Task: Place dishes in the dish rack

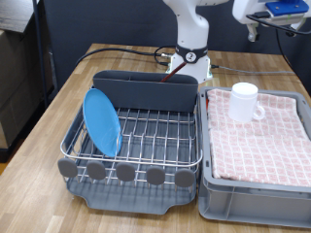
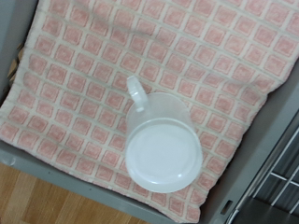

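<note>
The light-blue plate (image 1: 101,121) stands on edge in the dish rack (image 1: 136,146). The white mug (image 1: 245,101) (image 2: 161,143) sits on the checked cloth (image 1: 260,136) (image 2: 84,84) by the table's right edge, probably upside down. The gripper is in view, open.

A robotics lab dressed up as a kitchen corner. Shown by a white robot arm base (image 1: 192,44) bolted at the far edge of a wooden table (image 1: 58,112), with loose black cables (image 1: 117,50) trailing behind. Kitchen props only (a wire dish rack (image 1: 136,136), a grey plastic crate (image 1: 255,189) lined with a pink-checked cloth (image 1: 267,136)). Dark partition behind, the gripper at the exterior view's top right.
</note>
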Motion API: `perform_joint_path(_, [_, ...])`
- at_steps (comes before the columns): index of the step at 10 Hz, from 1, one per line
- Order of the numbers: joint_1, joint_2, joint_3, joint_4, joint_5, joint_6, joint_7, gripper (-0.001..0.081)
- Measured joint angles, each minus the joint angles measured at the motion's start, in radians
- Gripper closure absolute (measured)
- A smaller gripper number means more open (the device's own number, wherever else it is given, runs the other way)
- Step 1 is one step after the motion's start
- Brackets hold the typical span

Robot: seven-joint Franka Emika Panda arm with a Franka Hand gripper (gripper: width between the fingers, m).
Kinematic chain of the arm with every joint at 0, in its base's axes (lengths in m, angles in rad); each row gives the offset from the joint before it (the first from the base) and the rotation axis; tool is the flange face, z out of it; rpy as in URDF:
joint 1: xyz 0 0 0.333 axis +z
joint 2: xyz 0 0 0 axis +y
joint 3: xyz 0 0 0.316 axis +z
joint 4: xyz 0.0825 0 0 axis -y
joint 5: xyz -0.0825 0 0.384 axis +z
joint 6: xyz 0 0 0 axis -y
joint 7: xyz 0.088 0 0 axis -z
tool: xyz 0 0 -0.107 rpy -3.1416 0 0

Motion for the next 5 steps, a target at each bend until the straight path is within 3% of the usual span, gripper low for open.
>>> perform_joint_path(5, [0.001,0.081,0.065,-0.007,-0.055,0.016,0.005,0.0003])
